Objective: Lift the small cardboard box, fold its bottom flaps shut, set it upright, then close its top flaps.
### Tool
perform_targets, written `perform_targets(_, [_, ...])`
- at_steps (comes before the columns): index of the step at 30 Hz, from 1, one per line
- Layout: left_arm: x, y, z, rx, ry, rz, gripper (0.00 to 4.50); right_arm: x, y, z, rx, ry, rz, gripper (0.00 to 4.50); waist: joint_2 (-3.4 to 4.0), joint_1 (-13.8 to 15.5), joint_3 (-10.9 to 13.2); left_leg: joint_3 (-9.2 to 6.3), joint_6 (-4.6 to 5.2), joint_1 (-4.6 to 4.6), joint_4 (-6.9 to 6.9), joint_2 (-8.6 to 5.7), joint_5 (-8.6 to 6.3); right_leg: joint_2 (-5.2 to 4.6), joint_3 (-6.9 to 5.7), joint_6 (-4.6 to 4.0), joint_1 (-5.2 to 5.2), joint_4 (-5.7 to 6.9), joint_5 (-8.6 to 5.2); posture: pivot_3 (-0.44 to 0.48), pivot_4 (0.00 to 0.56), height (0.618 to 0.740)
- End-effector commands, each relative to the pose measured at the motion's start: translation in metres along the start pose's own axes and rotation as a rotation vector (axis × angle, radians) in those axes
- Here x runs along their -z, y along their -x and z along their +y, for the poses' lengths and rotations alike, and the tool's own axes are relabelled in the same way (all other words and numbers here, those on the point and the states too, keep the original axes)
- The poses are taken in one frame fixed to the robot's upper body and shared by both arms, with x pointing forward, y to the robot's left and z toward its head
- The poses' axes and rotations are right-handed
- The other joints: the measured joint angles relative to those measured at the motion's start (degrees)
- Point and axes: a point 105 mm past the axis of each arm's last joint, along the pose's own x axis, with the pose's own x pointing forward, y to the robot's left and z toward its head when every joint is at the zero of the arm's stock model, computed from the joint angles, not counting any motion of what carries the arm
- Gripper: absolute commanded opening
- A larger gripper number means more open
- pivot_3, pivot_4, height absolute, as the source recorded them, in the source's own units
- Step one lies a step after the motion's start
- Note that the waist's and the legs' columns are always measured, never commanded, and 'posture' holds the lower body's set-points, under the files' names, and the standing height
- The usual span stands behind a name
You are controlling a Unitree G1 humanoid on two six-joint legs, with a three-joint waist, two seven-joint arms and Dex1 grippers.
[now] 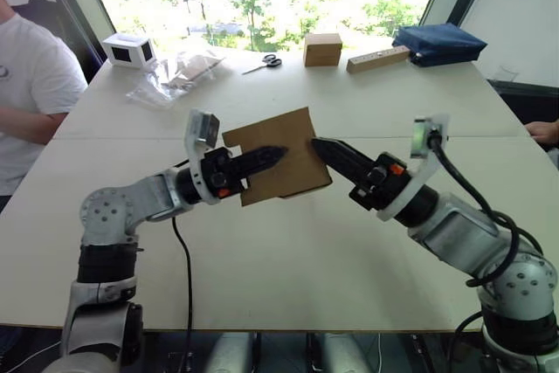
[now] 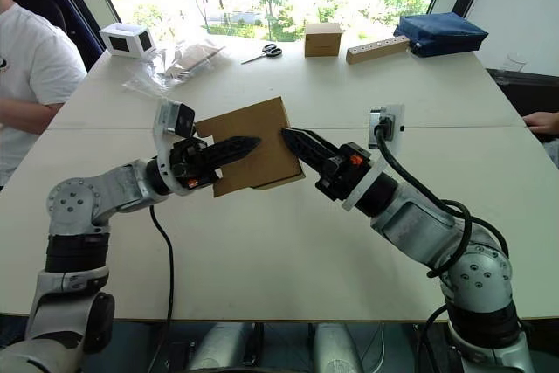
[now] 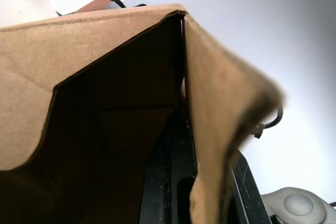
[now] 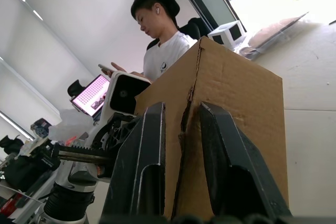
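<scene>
The small cardboard box [image 1: 278, 156] is plain brown and hangs tilted above the table, held by my left gripper alone. My left gripper [image 1: 276, 155] comes in from the left and is shut on a box wall [image 3: 210, 129], with one finger [image 3: 168, 182] inside the carton. A flap with an angled edge [image 3: 31, 108] partly covers that open end. My right gripper [image 1: 318, 145] meets the box's right edge, and its two fingers [image 4: 149, 150] are part open around a cardboard edge [image 4: 185, 124]. I cannot tell which flaps are the top flaps and which the bottom flaps.
At the far side of the table [image 1: 288, 251] sit a closed brown cube box [image 1: 322, 49], a wooden block [image 1: 377, 59], a blue bag [image 1: 438, 44], scissors [image 1: 265, 62], plastic bags [image 1: 175, 76] and a white box [image 1: 129, 50]. A person [image 1: 26, 85] sits at the left; a hand [image 1: 543, 131] rests at the right.
</scene>
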Motion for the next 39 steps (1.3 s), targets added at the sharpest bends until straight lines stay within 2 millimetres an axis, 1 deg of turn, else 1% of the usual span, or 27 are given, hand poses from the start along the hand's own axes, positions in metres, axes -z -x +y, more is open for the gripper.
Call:
perform_targets(1, [0.0,-0.007,-0.007,0.019,-0.029,0.006,0.0,0.003,-0.001,0.021,-0.105,0.006,0.043,1.0,0.0,-0.01,0.0,0.0,0.0,0.0,0.0,0.0,0.0,0.0,0.0,0.0,0.0,0.0,0.0,0.0,0.15,0.74])
perform_targets(7, [-0.001,-0.008,-0.009,0.022,-0.03,-0.001,0.0,0.005,0.0,0.023,-0.131,0.001,0.07,1.0,0.0,-0.01,0.0,0.0,0.0,0.0,0.0,0.0,0.0,0.0,0.0,0.0,0.0,0.0,0.0,0.0,0.15,0.74])
perform_targets(14, [-0.001,-0.009,-0.011,0.028,-0.035,0.0,0.0,0.01,-0.008,0.026,-0.172,-0.009,0.092,1.0,0.0,-0.01,0.0,0.0,0.0,0.0,0.0,0.0,0.0,0.0,-0.01,0.0,-0.01,0.0,0.0,0.0,0.15,0.74])
perform_targets(19, [-0.001,-0.01,-0.011,0.027,-0.038,-0.003,0.0,0.01,-0.009,0.024,-0.173,0.001,0.099,1.0,0.0,0.0,0.0,0.0,0.0,-0.02,0.0,0.0,0.0,0.0,-0.01,0.0,-0.01,-0.01,0.0,0.0,0.15,0.74])
perform_targets(23, [-0.001,-0.007,-0.012,0.022,-0.043,-0.007,0.0,-0.003,-0.001,0.011,-0.118,0.017,0.058,1.0,0.0,0.01,0.0,0.0,0.0,-0.02,0.0,0.0,0.0,0.0,-0.01,0.0,-0.01,-0.01,0.0,0.0,0.15,0.74])
perform_targets(34, [-0.002,-0.005,-0.011,0.017,-0.049,-0.01,0.0,-0.03,0.017,-0.015,0.004,0.007,-0.052,1.0,-0.01,0.02,0.0,0.0,0.01,-0.03,0.0,0.0,0.0,0.0,-0.01,0.0,0.0,-0.02,0.0,0.0,0.15,0.74])
perform_targets(36, [-0.002,-0.005,-0.011,0.017,-0.049,-0.008,0.0,-0.032,0.018,-0.023,0.046,0.011,-0.068,0.48,-0.01,0.02,0.0,0.0,0.01,-0.03,0.0,0.0,0.0,0.0,-0.01,0.0,-0.01,-0.02,0.0,0.0,0.15,0.74])
perform_targets(38, [-0.002,-0.005,-0.011,0.017,-0.05,-0.006,0.0,-0.031,0.019,-0.026,0.061,0.017,-0.07,0.03,-0.01,0.04,0.0,0.0,0.01,-0.03,0.0,0.0,0.0,0.0,-0.01,0.0,-0.01,-0.02,0.0,0.0,0.15,0.74])
perform_targets(39, [-0.002,-0.005,-0.01,0.011,-0.053,-0.001,0.0,-0.03,0.019,-0.026,0.061,0.033,-0.061,0.03,-0.01,0.04,0.0,0.0,0.01,-0.03,0.0,0.0,0.0,0.0,-0.01,0.0,-0.01,-0.02,0.0,0.0,0.15,0.74])
